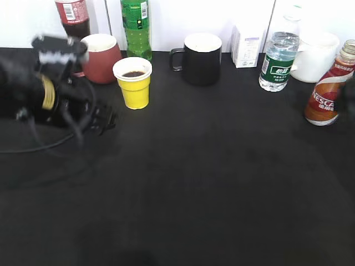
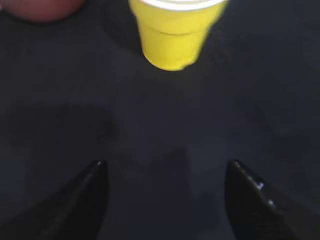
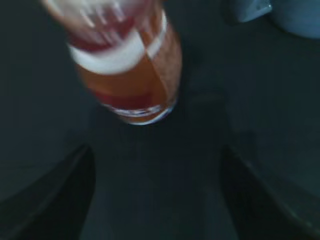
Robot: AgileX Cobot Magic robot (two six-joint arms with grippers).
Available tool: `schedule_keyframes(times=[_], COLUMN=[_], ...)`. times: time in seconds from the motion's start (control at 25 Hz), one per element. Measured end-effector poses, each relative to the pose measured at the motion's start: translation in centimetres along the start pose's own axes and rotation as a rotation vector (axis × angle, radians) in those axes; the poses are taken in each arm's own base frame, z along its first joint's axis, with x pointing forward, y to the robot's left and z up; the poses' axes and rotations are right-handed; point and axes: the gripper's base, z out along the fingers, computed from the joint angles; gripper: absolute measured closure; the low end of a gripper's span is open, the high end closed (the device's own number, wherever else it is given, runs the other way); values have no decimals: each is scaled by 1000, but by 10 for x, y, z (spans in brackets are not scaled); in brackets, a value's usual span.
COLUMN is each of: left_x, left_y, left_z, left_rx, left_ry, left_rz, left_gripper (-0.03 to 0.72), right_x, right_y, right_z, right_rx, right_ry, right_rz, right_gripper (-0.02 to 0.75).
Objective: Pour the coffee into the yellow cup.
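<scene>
The yellow cup (image 1: 135, 83) stands on the black table and holds dark coffee (image 1: 133, 73). It also shows at the top of the left wrist view (image 2: 172, 37). My left gripper (image 1: 102, 119) is open and empty, a little in front and to the left of the cup; its fingertips (image 2: 165, 167) are apart from it. The Nescafe bottle (image 1: 327, 91) stands upright and uncapped at the far right. In the right wrist view the bottle (image 3: 127, 65) is blurred, just beyond my open, empty right gripper (image 3: 157, 155).
Along the back stand a cola bottle (image 1: 73, 16), a dark red mug (image 1: 101, 58), a green bottle (image 1: 136, 27), a black mug (image 1: 201, 58), a white carton (image 1: 247, 47), a water bottle (image 1: 279, 58) and a white container (image 1: 317, 55).
</scene>
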Motion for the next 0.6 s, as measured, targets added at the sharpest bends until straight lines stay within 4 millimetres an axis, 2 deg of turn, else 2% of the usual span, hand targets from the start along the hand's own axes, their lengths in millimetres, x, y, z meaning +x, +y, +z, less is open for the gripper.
schedule_keyframes(times=[0.08, 0.16, 0.24, 0.32, 0.36, 0.44, 0.48, 0.6], left_x=[-8, -15, -17, -15, -8, 19, 41, 100], left_y=[-9, -16, -13, -1, 7, 21, 30, 49], left_z=[-27, -66, -103, -143, -162, -192, -213, -241], left_rx=[-48, -37, -24, -25, -27, -7, 20, 85], left_ry=[57, 16, -50, -124, -151, -177, -211, -251], left_rz=[-33, 12, 15, 39, 48, 55, 43, 61], left_gripper=[146, 154, 170, 183, 185, 190, 197, 200], right_x=[-4, -9, -6, 3, 9, 27, 41, 99], right_y=[4, 8, 22, 40, 44, 41, 36, 21], right_z=[-22, -49, -78, -108, -122, -152, -163, -197], right_rx=[-32, -65, -112, -177, -200, -223, -227, -244], right_ry=[-20, -93, -133, -156, -155, -181, -177, -195], right_rz=[53, 74, -1, -73, -105, -121, -128, -148], right_gripper=[139, 141, 141, 141, 141, 141, 141, 141])
